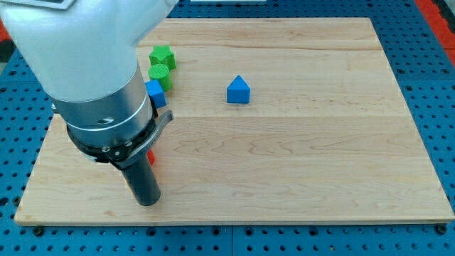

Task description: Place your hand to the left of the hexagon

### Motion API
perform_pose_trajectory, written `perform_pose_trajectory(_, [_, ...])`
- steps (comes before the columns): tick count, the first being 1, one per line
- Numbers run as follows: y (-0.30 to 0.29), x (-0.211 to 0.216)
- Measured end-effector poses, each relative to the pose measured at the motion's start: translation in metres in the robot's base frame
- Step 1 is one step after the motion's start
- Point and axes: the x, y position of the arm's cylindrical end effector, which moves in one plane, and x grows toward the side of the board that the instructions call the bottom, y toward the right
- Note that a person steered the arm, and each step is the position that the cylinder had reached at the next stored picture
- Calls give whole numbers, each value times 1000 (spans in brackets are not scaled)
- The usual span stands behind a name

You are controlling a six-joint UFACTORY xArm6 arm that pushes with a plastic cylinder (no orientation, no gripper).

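My tip [147, 203] rests on the wooden board [298, 163] near its lower left corner. A red block [151, 156] shows only as a sliver just above the tip, beside the rod; its shape is hidden by the arm. A blue block [156, 92] peeks out from behind the arm housing. Above it sit a green cylinder [160, 74] and a green star-shaped block [163, 56]. A blue triangular block [239, 90] stands alone near the board's upper middle, well right of the tip. I cannot make out a hexagon shape on any block.
The large white and grey arm housing [92, 78] covers the board's upper left part and may hide other blocks. A blue perforated table [426, 57] surrounds the board.
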Motion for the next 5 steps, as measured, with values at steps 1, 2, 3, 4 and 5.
perform_pose_trajectory(1, [1, -3])
perform_pose_trajectory(2, [1, -4])
perform_pose_trajectory(3, [-18, 31])
perform_pose_trajectory(4, [-83, 17])
perform_pose_trajectory(5, [-147, -48])
